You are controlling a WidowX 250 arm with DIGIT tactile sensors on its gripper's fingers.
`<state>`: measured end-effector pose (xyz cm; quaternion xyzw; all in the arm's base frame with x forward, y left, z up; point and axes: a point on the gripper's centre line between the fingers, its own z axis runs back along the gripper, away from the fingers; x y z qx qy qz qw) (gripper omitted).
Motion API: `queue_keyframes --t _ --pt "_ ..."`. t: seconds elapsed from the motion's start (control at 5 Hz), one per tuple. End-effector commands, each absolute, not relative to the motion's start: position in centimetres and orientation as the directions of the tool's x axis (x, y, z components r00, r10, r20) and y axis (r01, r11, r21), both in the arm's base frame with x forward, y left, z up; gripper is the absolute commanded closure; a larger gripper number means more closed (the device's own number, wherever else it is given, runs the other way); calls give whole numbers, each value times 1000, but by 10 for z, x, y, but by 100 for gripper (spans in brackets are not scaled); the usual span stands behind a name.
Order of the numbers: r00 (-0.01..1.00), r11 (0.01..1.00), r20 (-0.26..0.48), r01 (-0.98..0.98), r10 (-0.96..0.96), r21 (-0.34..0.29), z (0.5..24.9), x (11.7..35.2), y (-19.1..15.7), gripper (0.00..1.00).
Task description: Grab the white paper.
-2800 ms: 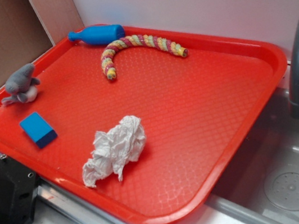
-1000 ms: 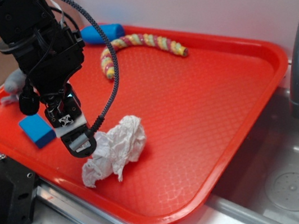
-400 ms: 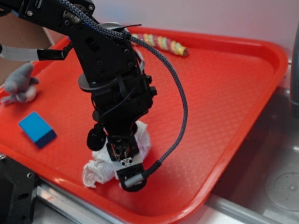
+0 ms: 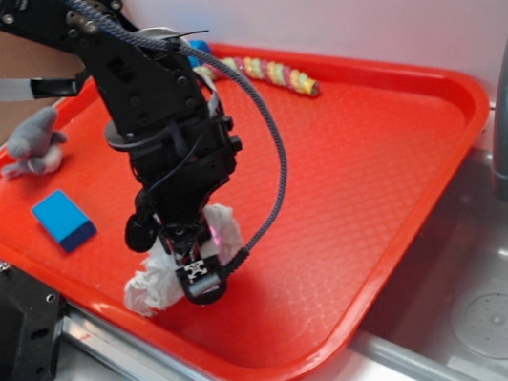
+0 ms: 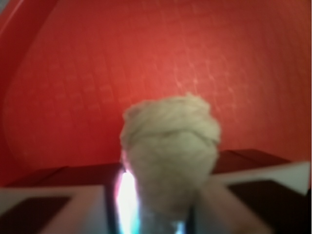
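White paper [image 4: 152, 279] sits at near edge of red tray [image 4: 380, 190], w/ my gripper [image 4: 200, 278] down on it. Wrist cam shows wad pinched btwn fingers, so I read claw as clamped on it. Looks v. light, soft, crushable; best grip thru the bulky middle, not loose flaps

Red tray [image 4: 406, 176]; holds white paper [image 4: 148, 286]; blue block [image 4: 63, 221]; plush toy [image 4: 32, 143]; rope [image 4: 274, 73]

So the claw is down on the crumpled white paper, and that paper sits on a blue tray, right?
Nearly: the tray is red, not blue, as the exterior view shows. The claw is indeed down on the crumpled white paper, which sits on that tray.
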<state>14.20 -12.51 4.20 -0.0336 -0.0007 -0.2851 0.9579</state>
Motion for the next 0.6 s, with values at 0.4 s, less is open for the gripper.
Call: queue_keyframes --t 0.4 --pt "980 984 88 -179 178 6 213 90 -11 100"
